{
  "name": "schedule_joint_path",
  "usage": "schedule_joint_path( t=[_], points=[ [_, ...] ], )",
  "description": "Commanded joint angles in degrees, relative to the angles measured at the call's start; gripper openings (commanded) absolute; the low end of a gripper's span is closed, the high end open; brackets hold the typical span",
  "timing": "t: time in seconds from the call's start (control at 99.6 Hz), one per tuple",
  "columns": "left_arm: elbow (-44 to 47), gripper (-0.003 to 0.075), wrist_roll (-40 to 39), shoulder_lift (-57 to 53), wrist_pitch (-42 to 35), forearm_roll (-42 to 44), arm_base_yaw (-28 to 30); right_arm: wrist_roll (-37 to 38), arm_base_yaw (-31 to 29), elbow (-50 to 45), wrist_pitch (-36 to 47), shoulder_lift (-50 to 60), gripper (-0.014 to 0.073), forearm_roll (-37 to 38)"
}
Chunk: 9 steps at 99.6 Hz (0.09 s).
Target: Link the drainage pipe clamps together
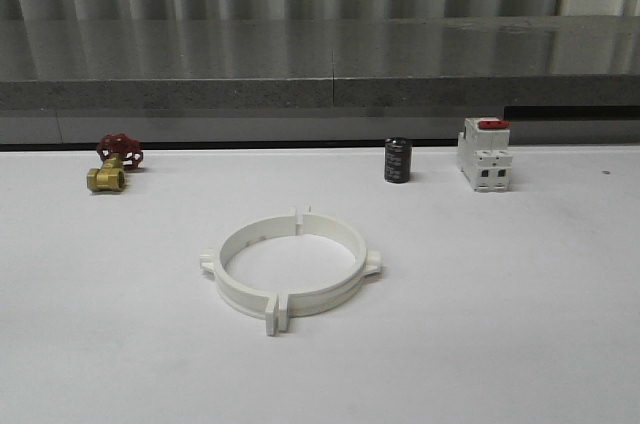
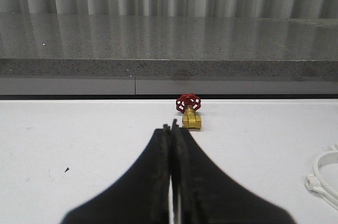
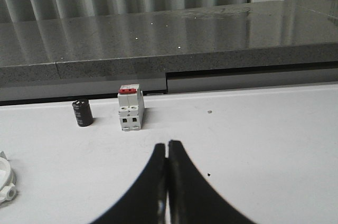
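Observation:
The two white drainage pipe clamps [image 1: 290, 268] lie on the table's middle, set together as one wide ring with flanges meeting at the front and back and a tab on each side. An edge of that ring appears in the left wrist view [image 2: 323, 177] and in the right wrist view [image 3: 5, 183]. My left gripper [image 2: 170, 127] is shut with nothing between its black fingers, well off to the ring's left. My right gripper [image 3: 167, 143] is shut and empty too, off to the ring's right.
A brass valve with a red handwheel [image 1: 112, 165] sits at the back left. A black cylinder [image 1: 398, 161] and a white circuit breaker with a red switch [image 1: 484, 154] stand at the back right. A grey stone ledge [image 1: 320, 84] runs behind the white table [image 1: 500, 324].

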<state>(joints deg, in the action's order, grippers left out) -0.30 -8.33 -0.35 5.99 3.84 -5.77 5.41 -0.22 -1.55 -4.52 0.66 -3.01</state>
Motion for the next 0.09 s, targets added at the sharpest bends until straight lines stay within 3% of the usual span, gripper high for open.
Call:
schedule_joint_path(
  t=[0.0,0.08],
  points=[
    [2.1,-0.0020,-0.2,-1.8,-4.9,0.0,0.2,-0.2,-0.4,0.9,5.0,1.1,-0.0069,0.4],
    [2.1,-0.0020,-0.2,-1.8,-4.9,0.0,0.2,-0.2,-0.4,0.9,5.0,1.1,-0.0069,0.4]
  ],
)
